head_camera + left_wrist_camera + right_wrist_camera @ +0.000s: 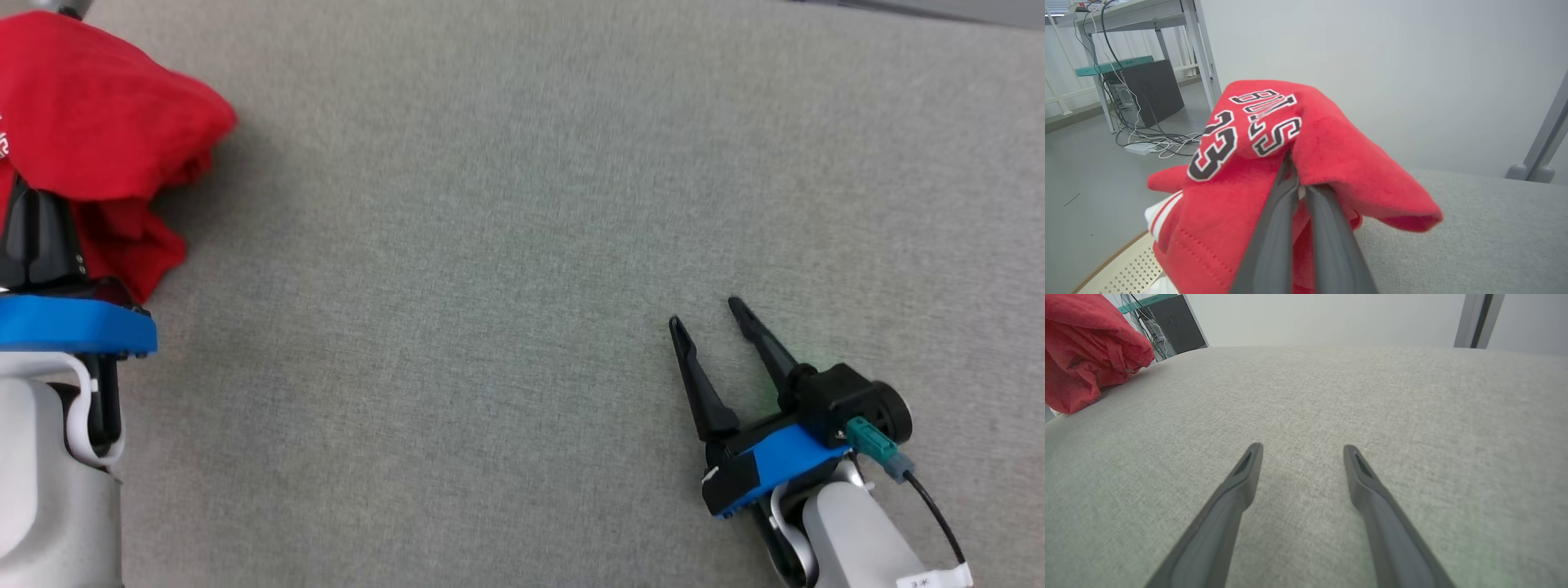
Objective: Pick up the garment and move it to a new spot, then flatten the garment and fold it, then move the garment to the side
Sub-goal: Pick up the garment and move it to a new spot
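This looks like a robotics lab. A dark computer tower (1149,92) stands on the bare grey floor (1081,179) by a metal-framed bench (1139,15), loose cables (1159,143) tangled beside it. A plain white wall (1392,61) backs the grey cloth-covered worktop (506,245)

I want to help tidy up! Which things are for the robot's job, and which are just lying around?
For the job: red garment, left end effector gripping it, right end effector.
Just lying about: computer tower, floor cables.
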You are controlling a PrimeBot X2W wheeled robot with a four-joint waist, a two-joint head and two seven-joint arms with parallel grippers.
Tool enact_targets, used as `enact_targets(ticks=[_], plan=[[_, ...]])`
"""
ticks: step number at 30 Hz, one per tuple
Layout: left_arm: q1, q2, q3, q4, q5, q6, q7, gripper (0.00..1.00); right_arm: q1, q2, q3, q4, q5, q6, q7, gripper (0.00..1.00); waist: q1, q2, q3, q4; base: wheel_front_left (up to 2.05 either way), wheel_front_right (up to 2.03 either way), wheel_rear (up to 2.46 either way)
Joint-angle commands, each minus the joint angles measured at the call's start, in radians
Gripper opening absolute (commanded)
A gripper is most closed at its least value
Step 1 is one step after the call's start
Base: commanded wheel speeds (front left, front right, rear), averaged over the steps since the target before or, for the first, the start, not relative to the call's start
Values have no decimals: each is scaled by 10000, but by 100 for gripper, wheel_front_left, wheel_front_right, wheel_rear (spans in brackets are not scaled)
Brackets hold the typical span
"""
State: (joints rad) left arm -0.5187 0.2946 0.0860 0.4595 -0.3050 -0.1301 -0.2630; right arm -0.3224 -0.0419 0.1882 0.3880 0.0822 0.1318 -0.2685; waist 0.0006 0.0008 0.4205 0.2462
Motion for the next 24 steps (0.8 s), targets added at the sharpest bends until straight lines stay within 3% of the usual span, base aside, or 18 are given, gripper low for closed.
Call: enact_targets(ticks=[1,7,14,24], plan=[[123,-47,-16,-363,1,-11,-26,0,467,-135,28,201,199,-17,72,100,-6,-8,-512,-290,0,0,0],[357,-37,-612,-1550,146,-12,-26,0,842,-118,199,7,693,-11,46,100,-6,-8,-1510,-946,0,0,0],[632,-245,-1638,-2456,103,-12,-26,0,1430,-110,253,-58,1062,-11,44,100,-6,-8,-2302,-2287,0,0,0],[839,-713,-3468,-3264,-50,-12,-25,0,1924,-106,300,-399,1204,-11,40,100,-6,-8,-2382,-4416,0,0,0]])
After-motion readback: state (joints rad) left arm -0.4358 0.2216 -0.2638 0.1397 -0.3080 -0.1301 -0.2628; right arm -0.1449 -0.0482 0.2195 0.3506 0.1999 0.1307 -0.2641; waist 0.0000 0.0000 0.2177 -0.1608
